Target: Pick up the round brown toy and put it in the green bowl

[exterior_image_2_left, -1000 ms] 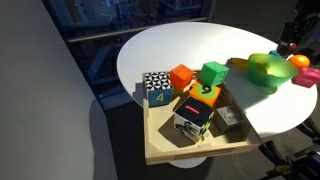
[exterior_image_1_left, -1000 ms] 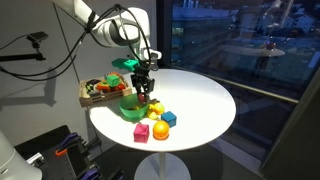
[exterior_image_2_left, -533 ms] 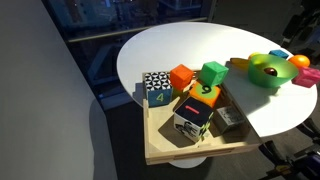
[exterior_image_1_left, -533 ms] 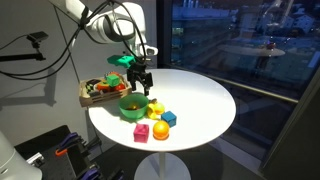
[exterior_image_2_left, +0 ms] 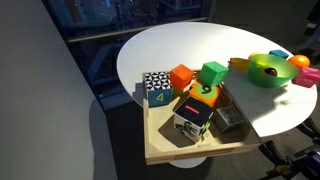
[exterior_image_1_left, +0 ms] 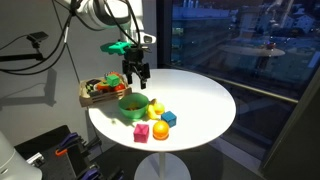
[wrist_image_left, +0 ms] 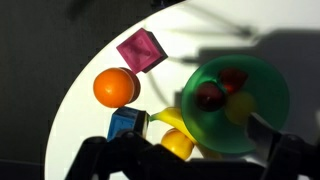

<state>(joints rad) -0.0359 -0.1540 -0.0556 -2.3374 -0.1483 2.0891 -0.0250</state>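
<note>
The green bowl point(exterior_image_1_left: 132, 103) point(exterior_image_2_left: 267, 70) point(wrist_image_left: 240, 105) stands on the round white table near the crate. In the wrist view the round brown toy point(wrist_image_left: 209, 97) lies inside the bowl, with another reddish shape point(wrist_image_left: 233, 80) and a yellowish patch beside it. In an exterior view a dark spot point(exterior_image_2_left: 268, 71) shows in the bowl. My gripper point(exterior_image_1_left: 135, 72) point(wrist_image_left: 190, 152) hangs well above the bowl, open, with nothing between its fingers.
A wooden crate point(exterior_image_1_left: 100, 92) point(exterior_image_2_left: 225, 140) of blocks sits at the table's edge beside the bowl. On the table next to the bowl lie a pink cube point(wrist_image_left: 141, 50), an orange ball point(wrist_image_left: 115, 87), a blue cube point(wrist_image_left: 125, 124), a banana point(wrist_image_left: 172, 119) and a yellow round toy point(wrist_image_left: 178, 144).
The gripper opened and rose from low at the bowl to well above it. The round brown toy stays in the bowl.
</note>
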